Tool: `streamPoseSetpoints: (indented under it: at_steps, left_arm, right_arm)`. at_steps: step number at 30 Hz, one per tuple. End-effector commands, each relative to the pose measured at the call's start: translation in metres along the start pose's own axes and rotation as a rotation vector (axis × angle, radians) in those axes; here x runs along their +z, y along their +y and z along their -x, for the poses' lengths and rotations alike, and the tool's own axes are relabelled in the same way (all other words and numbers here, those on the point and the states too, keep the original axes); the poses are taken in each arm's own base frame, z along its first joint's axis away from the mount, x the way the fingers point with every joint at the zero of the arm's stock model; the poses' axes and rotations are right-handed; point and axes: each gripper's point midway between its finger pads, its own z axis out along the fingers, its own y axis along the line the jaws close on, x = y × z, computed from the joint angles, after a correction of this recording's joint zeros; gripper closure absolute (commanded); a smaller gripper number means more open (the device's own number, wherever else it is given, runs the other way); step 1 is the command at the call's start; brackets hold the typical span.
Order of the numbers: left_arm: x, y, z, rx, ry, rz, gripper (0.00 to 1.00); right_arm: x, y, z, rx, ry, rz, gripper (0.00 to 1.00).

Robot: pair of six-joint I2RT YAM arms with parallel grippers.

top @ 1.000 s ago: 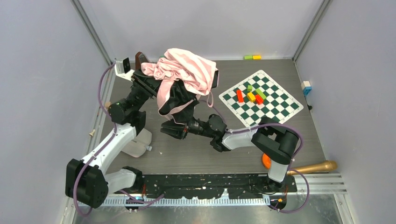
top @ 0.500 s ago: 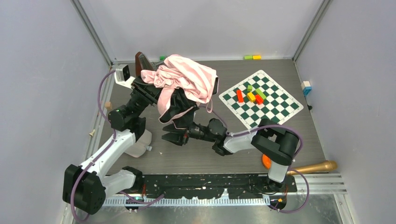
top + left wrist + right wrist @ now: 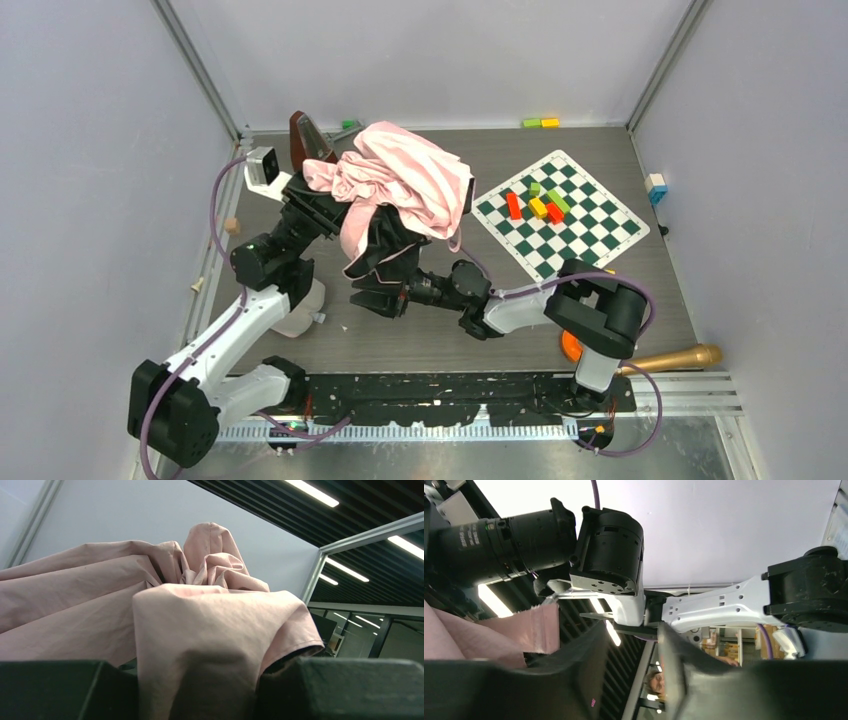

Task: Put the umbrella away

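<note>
The umbrella (image 3: 400, 180) is seen in the upper middle of the top view, lifted above the table (image 3: 420, 340) as a crumpled bundle. Its pale pink side is turned up, and its black side hangs beneath, edged with pink trim. The handle cannot be made out.

The left gripper (image 3: 197, 690) is reached up from the lower left of the top view and is buried in the left side of the bundle. In the left wrist view a thick fold of pink fabric is pinched between its two dark fingers (image 3: 50, 690), which are held apart only by the cloth.

The right gripper (image 3: 372, 297) is stretched leftward from the lower right and is placed just under the hanging black edge. In the right wrist view its jaws are parted by a narrow gap, and nothing is seen between them. Pink fabric is seen at the left edge of that view, beside the fingers; whether it is touched cannot be told.

A green and white chessboard (image 3: 590, 235) is laid on the table at the right of the top view, well apart from the umbrella, with small coloured blocks (image 3: 540, 205) on it.
</note>
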Motion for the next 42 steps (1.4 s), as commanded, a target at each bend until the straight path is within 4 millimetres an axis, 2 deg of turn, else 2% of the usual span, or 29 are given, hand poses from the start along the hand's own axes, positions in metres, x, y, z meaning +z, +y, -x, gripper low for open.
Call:
streamPoseSetpoints:
  at_steps: [1,2,6,7,8,10,12,13,14,16,18,19,21,23,25,28,30,35,40,41,42]
  left_arm:
    - [0.000,-0.036,0.027,0.118,-0.120,-0.087,1.00]
    - [-0.002,-0.033,0.028,0.122,-0.126,-0.079,1.00]
    - [-0.005,-0.031,0.028,0.119,-0.140,-0.066,1.00]
    - [-0.003,-0.035,0.028,0.122,-0.132,-0.079,1.00]
    - [-0.003,-0.035,0.033,0.118,-0.142,-0.077,1.00]
    - [-0.003,-0.038,0.037,0.133,-0.150,-0.079,1.00]
    - [-0.007,-0.037,0.039,0.141,-0.168,-0.069,1.00]
    - [-0.008,-0.033,0.040,0.140,-0.174,-0.058,1.00]
    - [-0.009,-0.029,0.040,0.133,-0.183,-0.045,1.00]
    - [-0.008,-0.027,0.038,0.125,-0.170,-0.046,1.00]
    - [-0.006,-0.024,0.040,0.099,-0.179,-0.039,1.00]
    - [-0.002,-0.022,0.041,0.081,-0.174,-0.041,1.00]
    - [0.006,-0.032,0.038,0.087,-0.140,-0.083,1.00]
    - [0.012,-0.042,0.038,0.103,-0.125,-0.116,1.00]
    - [0.013,-0.039,0.041,0.063,-0.149,-0.106,1.00]
    - [0.012,-0.048,0.034,0.093,-0.115,-0.133,1.00]
    - [0.003,-0.038,0.042,0.083,-0.187,-0.082,1.00]
    - [-0.007,-0.024,0.048,0.084,-0.240,-0.028,1.00]
    - [0.007,-0.031,0.045,0.102,-0.210,-0.068,1.00]
    - [0.014,-0.040,0.040,0.140,-0.143,-0.112,1.00]
    - [0.018,-0.039,0.042,0.125,-0.143,-0.116,1.00]
  right_arm:
    - [0.000,0.035,-0.014,-0.032,0.017,0.070,0.61]
    - [0.000,0.032,-0.011,-0.042,-0.003,0.050,0.62]
    - [-0.003,0.034,-0.011,-0.056,-0.008,0.058,0.86]
    - [-0.001,0.037,-0.014,-0.058,-0.005,0.085,0.82]
    - [0.001,0.040,-0.017,-0.042,0.003,0.104,0.83]
    - [0.006,0.043,-0.019,-0.051,0.016,0.122,0.92]
    - [0.006,0.044,-0.018,-0.066,0.004,0.108,0.94]
    - [0.005,0.044,-0.017,-0.067,0.001,0.103,0.83]
    - [0.004,0.045,-0.015,-0.063,-0.008,0.112,0.84]
    - [0.002,0.042,-0.014,-0.071,-0.011,0.108,0.71]
    - [0.002,0.045,-0.016,-0.075,-0.014,0.121,0.53]
    - [0.001,0.045,-0.017,-0.092,-0.016,0.113,0.41]
    - [0.000,0.046,-0.018,-0.091,-0.030,0.114,0.28]
    - [-0.001,0.054,-0.023,-0.035,-0.008,0.175,0.23]
    - [0.005,0.062,-0.031,0.015,0.027,0.230,0.20]
    - [0.006,0.054,-0.035,0.041,0.006,0.206,0.20]
    - [0.005,0.059,-0.038,0.054,0.008,0.217,0.22]
    - [0.007,0.059,-0.032,0.035,-0.027,0.192,0.24]
    - [0.002,0.068,-0.035,0.048,-0.030,0.208,0.24]
    - [0.008,0.077,-0.042,0.042,-0.010,0.244,0.20]
    - [0.010,0.085,-0.051,0.075,0.023,0.272,0.19]
